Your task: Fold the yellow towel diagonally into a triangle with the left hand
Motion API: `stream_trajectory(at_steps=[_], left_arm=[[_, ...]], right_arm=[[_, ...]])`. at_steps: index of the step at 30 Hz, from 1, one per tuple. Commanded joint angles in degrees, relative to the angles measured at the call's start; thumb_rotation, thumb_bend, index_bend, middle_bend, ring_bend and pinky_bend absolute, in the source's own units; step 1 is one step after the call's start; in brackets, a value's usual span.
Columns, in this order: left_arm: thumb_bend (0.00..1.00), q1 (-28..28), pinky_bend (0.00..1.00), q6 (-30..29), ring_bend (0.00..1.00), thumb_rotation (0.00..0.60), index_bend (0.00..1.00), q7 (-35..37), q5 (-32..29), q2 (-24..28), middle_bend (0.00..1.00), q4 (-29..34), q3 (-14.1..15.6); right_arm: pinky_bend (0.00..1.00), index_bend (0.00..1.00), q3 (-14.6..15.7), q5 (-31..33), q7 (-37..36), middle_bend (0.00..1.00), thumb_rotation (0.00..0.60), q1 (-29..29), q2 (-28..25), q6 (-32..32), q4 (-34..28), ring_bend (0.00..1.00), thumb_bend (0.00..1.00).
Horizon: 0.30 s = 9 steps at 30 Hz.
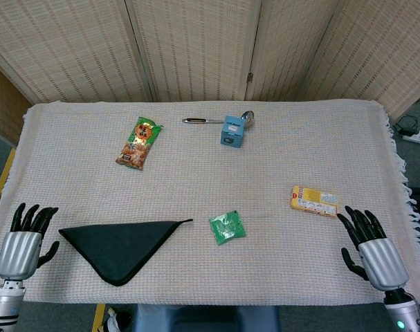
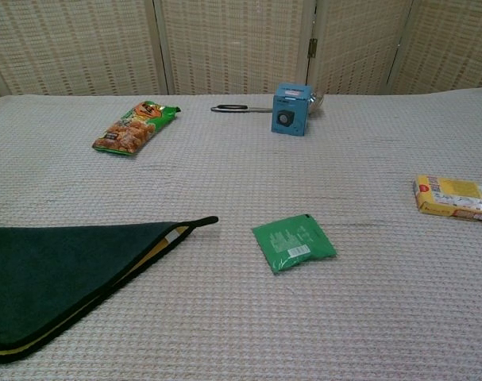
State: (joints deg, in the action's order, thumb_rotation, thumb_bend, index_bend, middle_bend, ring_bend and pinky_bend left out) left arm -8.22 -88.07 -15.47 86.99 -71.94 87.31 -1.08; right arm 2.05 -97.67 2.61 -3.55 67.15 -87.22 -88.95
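The towel (image 1: 120, 238) lies folded into a triangle at the front left of the table, dark side up. A thin yellow edge shows along its fold in the chest view, where the towel (image 2: 58, 270) fills the lower left. My left hand (image 1: 23, 241) hovers to the left of the towel, apart from it, fingers spread and holding nothing. My right hand (image 1: 372, 245) stays at the front right edge with its fingers apart and nothing in it. Neither hand appears in the chest view.
A green sachet (image 1: 227, 227) lies just right of the towel's tip. A yellow box (image 1: 314, 200) sits at the right. Further back are a snack bag (image 1: 139, 142), a blue cube (image 1: 232, 131) and a metal spoon (image 1: 210, 120). A woven screen stands behind the table.
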Motion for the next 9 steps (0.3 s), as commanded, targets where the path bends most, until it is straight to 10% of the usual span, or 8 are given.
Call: stream_trajectory(at_steps=[1, 9], left_arm=[[0.36, 0.40, 0.00, 1.98, 0.12, 0.600, 0.16, 4.34, -1.20, 0.54, 0.21, -0.47, -0.15], [0.36, 0.59, 0.01, 2.22, 0.12, 0.600, 0.16, 4.70, 0.48, 0.53, 0.21, -0.30, 0.73]], right_arm=[[0.00, 0.00, 0.20, -0.20, 0.57, 0.00, 0.556, -0.28, 0.32, 0.49, 0.05, 0.00, 0.56], [0.00, 0.00, 0.63, -1.37, -0.06, 0.00, 0.557, 0.02, -0.23, -0.79, -0.36, 0.00, 0.56]])
